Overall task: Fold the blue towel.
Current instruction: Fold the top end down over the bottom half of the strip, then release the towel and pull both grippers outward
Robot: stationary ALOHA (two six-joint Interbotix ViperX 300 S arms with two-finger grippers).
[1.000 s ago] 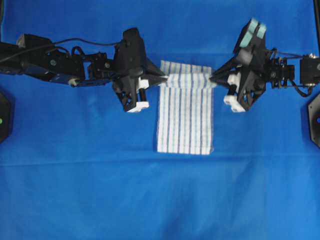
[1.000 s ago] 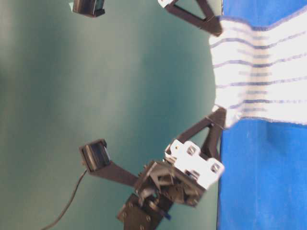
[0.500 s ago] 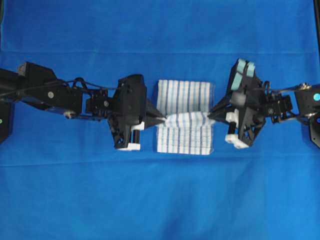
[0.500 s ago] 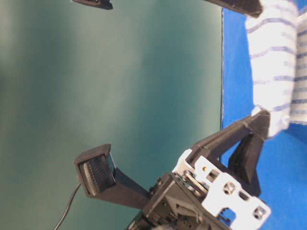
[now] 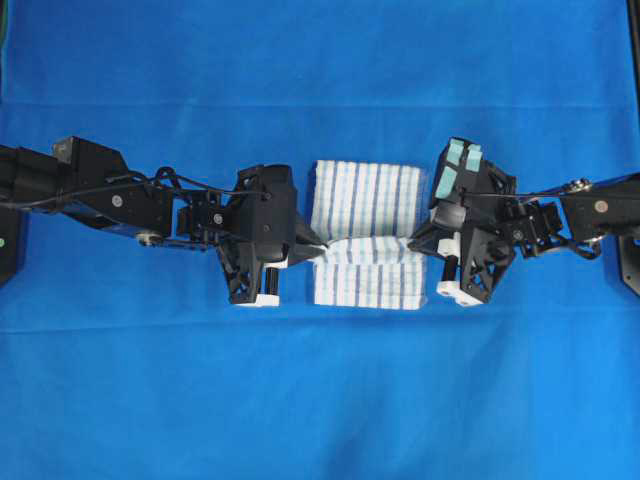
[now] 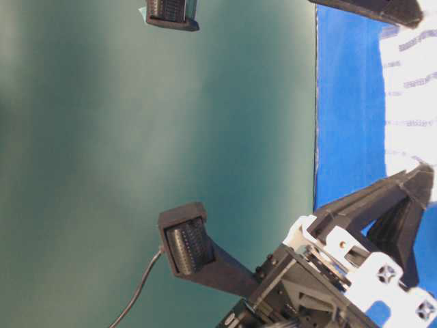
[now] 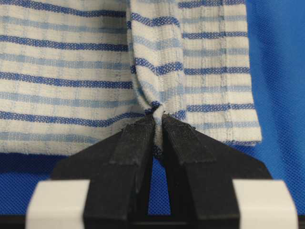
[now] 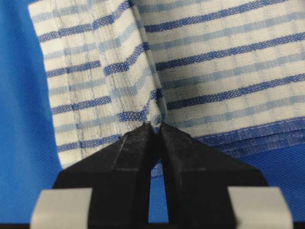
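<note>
The blue-striped white towel (image 5: 365,233) lies on the blue-covered tabletop (image 5: 320,400), stretched between both arms. The left gripper (image 5: 318,244) is clamped on its left edge, the right gripper (image 5: 414,242) on its right edge, each pinching a raised fold.

White towel (image 5: 365,200) with dark-blue stripes and pale-blue check, solid blue sheet (image 5: 320,400), black pincers with white blocks
</note>
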